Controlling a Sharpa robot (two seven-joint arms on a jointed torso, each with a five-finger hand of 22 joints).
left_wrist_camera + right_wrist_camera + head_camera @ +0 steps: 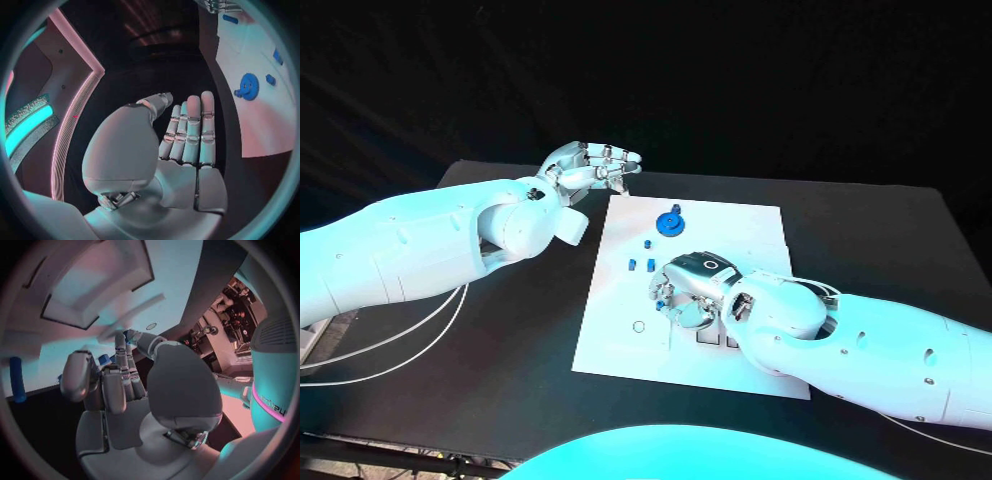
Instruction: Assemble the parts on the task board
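- The task board (733, 230) lies flat in the middle of the black worktop (516, 340), reaching from near the far edge towards the near edge.
- A blue gear-shaped part (671, 222) sits on the board near its far left corner; the left wrist view shows it too (249, 86).
- Small blue parts (640, 264) lie just nearer than the gear, by the board's left side.
- The left hand (593, 166) hangs over the worktop just off the board's far left corner; its fingers (190, 131) lie straight and side by side, with nothing in them.
- The right hand (692, 290) is over the board's middle, fingers curled down towards it.
- In the right wrist view a small blue piece (130, 335) is pinched at the right hand's fingertips, above the board.
- A blue rod-shaped part (17, 379) lies at the board's edge.
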